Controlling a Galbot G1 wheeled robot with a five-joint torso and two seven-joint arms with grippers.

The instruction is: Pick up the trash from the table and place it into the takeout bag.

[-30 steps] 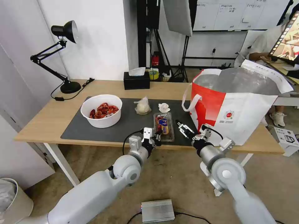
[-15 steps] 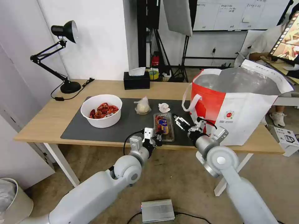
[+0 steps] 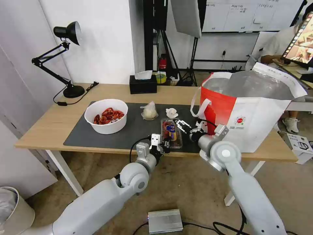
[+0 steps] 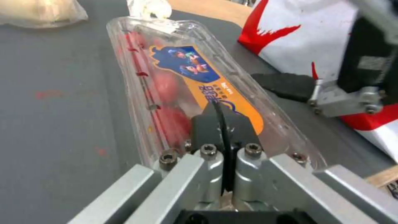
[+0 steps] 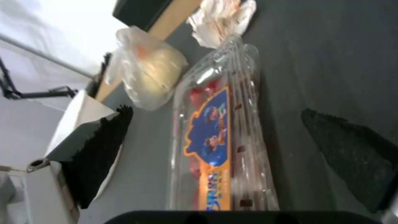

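A black desk lamp stands left of the black tissue box. A silver metal box lies on the floor, well in front of the tissue box.

The right gripper hangs over the clear clamshell tray, its two black fingertips spread wide with one on either side of the tray and neither touching it. The tray lies lengthwise on the dark grey mat, red bits showing through its lid under a blue and orange label. At its far end sits the crumpled white tissue, and just beside that the small knotted clear bag, with a strip of light-wood table beyond.
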